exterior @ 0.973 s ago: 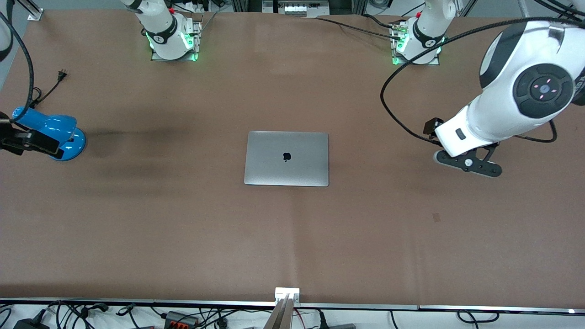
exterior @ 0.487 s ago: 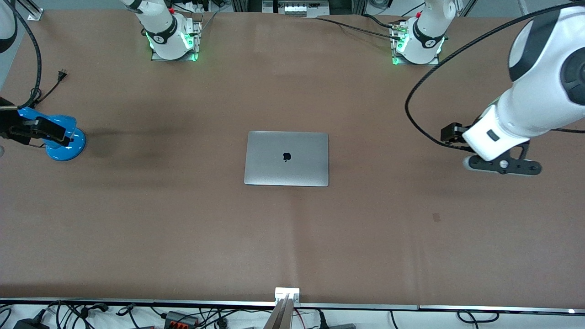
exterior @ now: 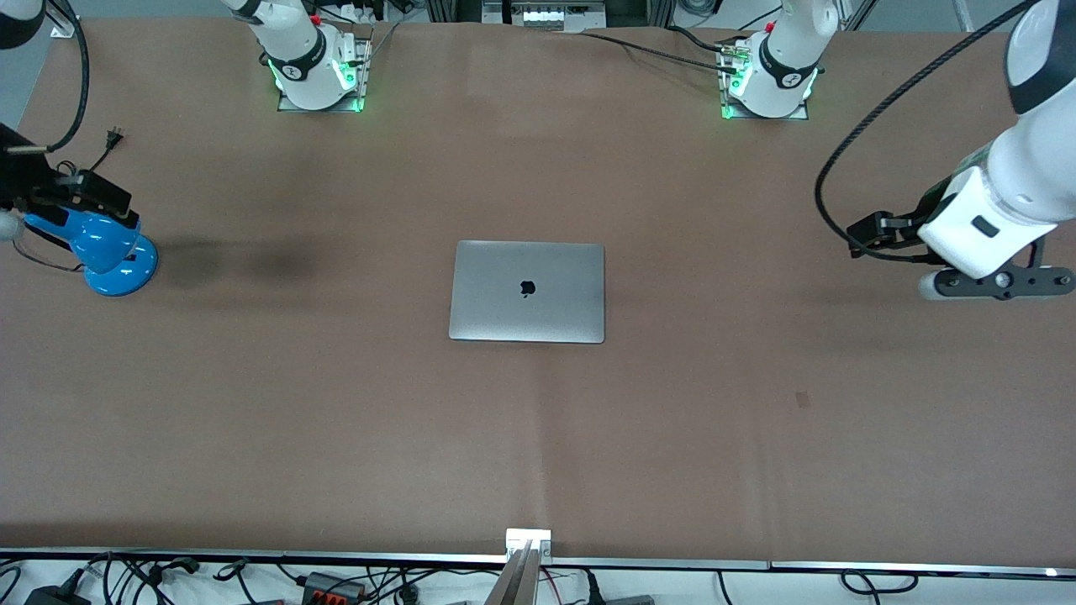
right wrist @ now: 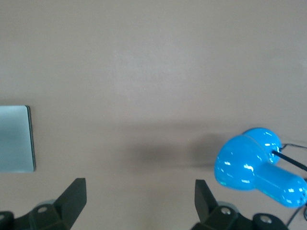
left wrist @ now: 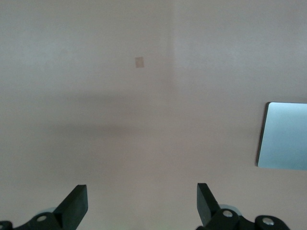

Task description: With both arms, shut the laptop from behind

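Observation:
The silver-grey laptop lies shut and flat in the middle of the table, lid up with the dark apple logo showing. Its edge also shows in the left wrist view and in the right wrist view. My left gripper is up over the bare table at the left arm's end, well away from the laptop, open and empty. My right gripper is up over the blue lamp at the right arm's end, open and empty.
A blue desk lamp with a black cord stands at the right arm's end of the table; it also shows in the right wrist view. The arm bases stand along the table's back edge. A small mark is on the brown mat.
My left arm has swung outward, away from the laptop toward its own end of the table, and my right arm has moved toward the table's back edge. The laptop has not moved and stays shut.

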### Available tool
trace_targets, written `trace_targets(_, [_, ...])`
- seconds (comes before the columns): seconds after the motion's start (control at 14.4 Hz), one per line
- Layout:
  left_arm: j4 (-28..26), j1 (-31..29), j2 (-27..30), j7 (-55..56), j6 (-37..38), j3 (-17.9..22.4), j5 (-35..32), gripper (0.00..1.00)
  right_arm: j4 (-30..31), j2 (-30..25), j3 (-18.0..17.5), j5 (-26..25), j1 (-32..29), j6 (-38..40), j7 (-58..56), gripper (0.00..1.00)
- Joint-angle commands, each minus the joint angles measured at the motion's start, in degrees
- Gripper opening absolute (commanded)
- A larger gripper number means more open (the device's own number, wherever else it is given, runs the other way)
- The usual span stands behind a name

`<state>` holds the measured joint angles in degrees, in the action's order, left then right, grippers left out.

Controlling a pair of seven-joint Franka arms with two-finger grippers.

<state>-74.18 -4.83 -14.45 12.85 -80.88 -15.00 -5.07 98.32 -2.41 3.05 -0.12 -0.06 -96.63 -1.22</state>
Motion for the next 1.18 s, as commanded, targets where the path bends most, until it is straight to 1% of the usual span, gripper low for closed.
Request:
trace_targets(0.0, [-11.40, 4.30, 9.33, -0.01, -5.50, 6.20, 1.65, 1.00, 6.26, -5.41, -0.94, -1.55, -0.65, -1.90, -0.36, 1.00])
trace_targets(0.07, [-14.38, 4.48, 11.79, -0.01, -6.73, 6.56, 1.65, 1.00, 6.09, -5.33, -0.86, -1.37, -0.73, -2.07, -0.36, 1.00])
trace_targets(0.14, [-15.98, 4.48, 13.12, -0.01, -7.53, 7.26, 1.65, 1.00, 5.74, -4.98, -0.77, -1.28, -0.82, -2.07, -0.36, 1.00])
trace_targets(0.28, [-17.57, 6.40, 14.62, -1.76, -8.76, 9.19, 1.73, 1.00, 4.26, -3.84, -0.77, -1.55, -0.74, -1.72, -1.05, 1.00])
trace_targets(0.42, [-21.60, 6.15, 17.78, -10.34, -10.25, 10.34, 2.95, 1.00, 2.23, -2.52, -0.77, -1.20, -0.91, -1.28, -1.05, 1.00])
trace_targets(0.56, [-22.06, 5.62, 17.97, -10.04, -10.26, 10.69, 4.19, 1.00, 2.23, -2.52, -0.68, -0.93, -0.91, -0.93, -1.24, 1.00])
trace_targets(0.7, [-21.71, 5.36, 17.53, -6.80, -10.17, 10.69, 4.28, 1.00, 2.23, -2.43, -0.86, -0.93, -0.65, -0.75, -1.06, 1.00])
trace_targets(1.11, [-21.18, 4.74, 16.82, -6.61, -9.82, 10.60, 5.69, 1.00, 2.31, -2.52, -0.86, -1.11, 0.14, 0.48, -1.23, 1.00])
